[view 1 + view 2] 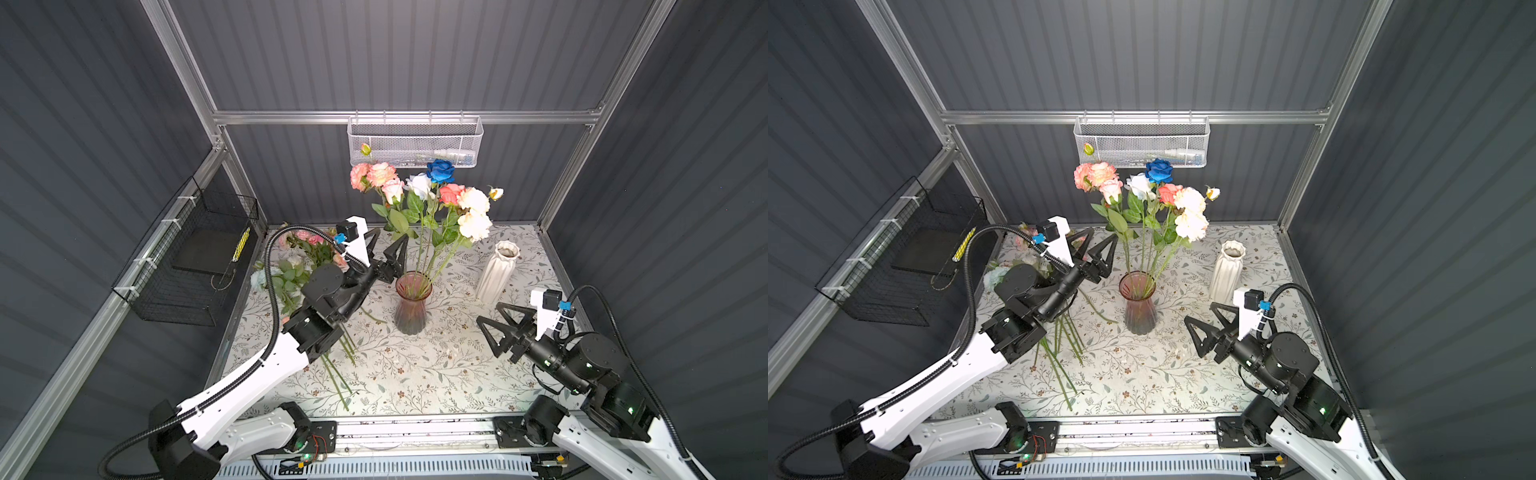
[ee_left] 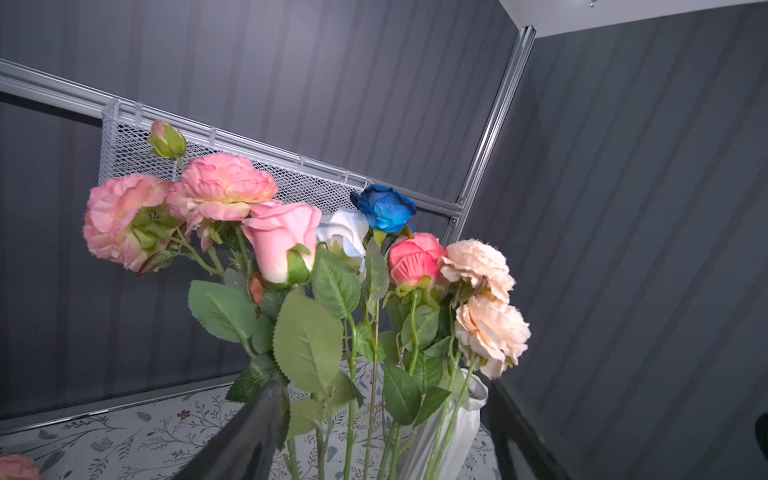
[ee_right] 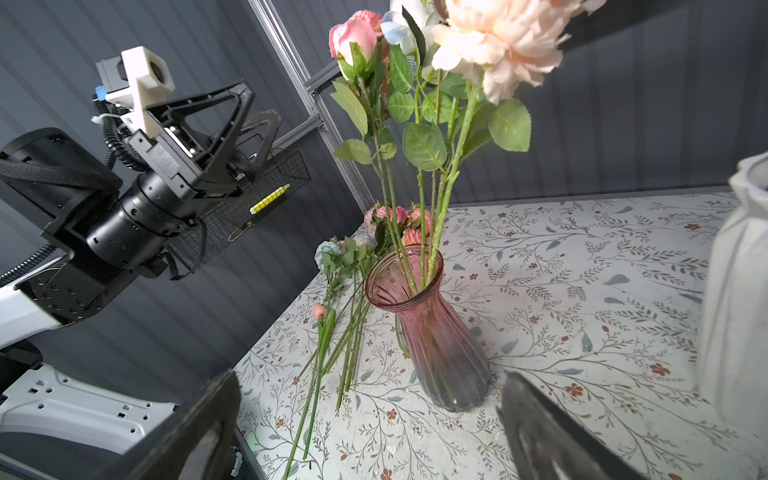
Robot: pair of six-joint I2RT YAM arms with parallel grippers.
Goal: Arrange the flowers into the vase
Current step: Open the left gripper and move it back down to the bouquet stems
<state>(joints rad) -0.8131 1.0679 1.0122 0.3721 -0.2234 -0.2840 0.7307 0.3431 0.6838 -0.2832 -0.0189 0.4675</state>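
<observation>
Checking progress: part done. Bunch (image 1: 419, 187) already stands in the pink glass vase (image 1: 410, 316). Blooms are pink, peach, cream and white, w/ the deep blue rose (image 1: 440, 170) near the top and a couple of buds.

Loose flowers (image 1: 291, 272) not yet in. They lie flat in a pile on the desk (image 1: 436, 374), on my left side of the vase. Can't count the stems, since the pile is partly under my left arm. Est. a good share to go.

Orientation:
- Stems in the vase are near upright, cut ends down inside, blooms up. They fan out above the rim and lean away from me.
- Loose ones have their long axis running front-to-back past the vase's left flank, blooms at the far end, cut ends toward me.

Left pincer (image 1: 390, 239) is raised just beside the vase on its left, above rim level, near the lower leaves. It is spread wide, grasping nothing.

Right pincer (image 1: 488, 312) is right of the vase and apart from it. Also spread wide, empty.

White ribbed vase (image 1: 496, 270) stands behind-right of the pink one. Nothing in it as far as I can see.
</observation>
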